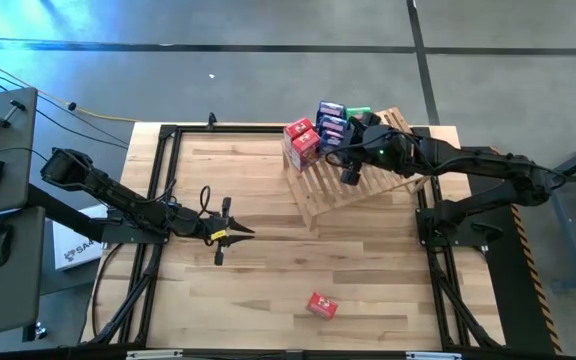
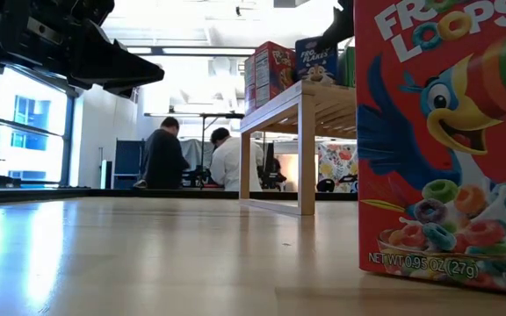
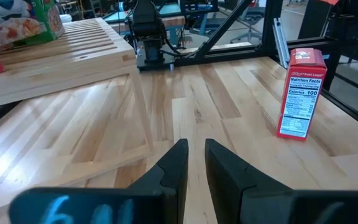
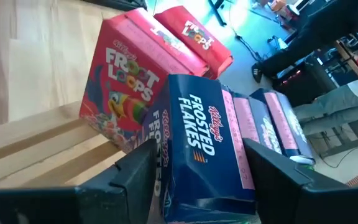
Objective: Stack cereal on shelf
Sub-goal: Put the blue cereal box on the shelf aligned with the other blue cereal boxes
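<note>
I am holding the right hand (image 4: 197, 168) over the shelf (image 1: 353, 185), its fingers parting around a blue Frosted Flakes box (image 4: 204, 149) beside red Froot Loops boxes (image 4: 129, 87). The left hand (image 3: 194, 168) is waiting nearly closed, empty, above the tabletop (image 1: 268, 270).

Three red boxes (image 1: 301, 141): two on the shelf (image 1: 353, 180), one alone on the bench (image 1: 248, 290). Three blue boxes (image 4: 197, 146), at least two green boxes (image 1: 358, 112).
</note>
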{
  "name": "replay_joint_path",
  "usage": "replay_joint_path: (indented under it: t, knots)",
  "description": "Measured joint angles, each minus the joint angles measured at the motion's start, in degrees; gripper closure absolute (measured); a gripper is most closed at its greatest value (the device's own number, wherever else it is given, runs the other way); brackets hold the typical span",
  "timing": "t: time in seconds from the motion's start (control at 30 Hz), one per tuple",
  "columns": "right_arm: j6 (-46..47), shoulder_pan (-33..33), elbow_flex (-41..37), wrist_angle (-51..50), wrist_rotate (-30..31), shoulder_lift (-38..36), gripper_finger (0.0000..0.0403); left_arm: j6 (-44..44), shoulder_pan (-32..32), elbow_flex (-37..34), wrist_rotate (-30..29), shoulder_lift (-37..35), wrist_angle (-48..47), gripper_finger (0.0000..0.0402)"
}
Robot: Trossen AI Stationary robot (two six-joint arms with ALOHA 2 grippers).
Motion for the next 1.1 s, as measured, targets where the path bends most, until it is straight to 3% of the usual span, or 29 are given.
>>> replay_joint_path:
  t: [0.27, 0.43, 0.63, 0.83, 0.97, 1.1]
  knots:
    - [1.69, 0.0, 0.0, -2.39, -1.34, -0.03, 0.0198, 0.0, 0.0, 0.0, 0.0, 0.0, 0.0, 0.0357]
    - [4.16, 0.0, 0.0, -2.8, -0.79, -0.03, 0.0173, -0.39, 0.01, 0.0, 1.3, 0.01, 0.02, 0.0357]
    - [3.21, 0.96, 0.88, -2.04, 3.76, -0.45, 0.0144, -0.45, 0.02, 0.0, 1.38, 0.01, 0.02, 0.0357]
    - [4.91, 7.12, 8.74, -7.76, 7.68, -0.86, 0.0144, -0.39, 0.02, -0.02, 1.25, 0.02, 0.04, 0.0357]
    - [12.29, 12.32, 11.21, -15.91, 8.01, -0.88, 0.0165, -0.08, 0.02, -0.02, 1.44, 0.02, -0.13, 0.0357]
    - [18.76, 16.16, 7.77, -19.04, 11.77, -0.88, 0.0226, -0.04, 0.0, -0.04, 3.4, 0.02, -0.35, 0.0357]
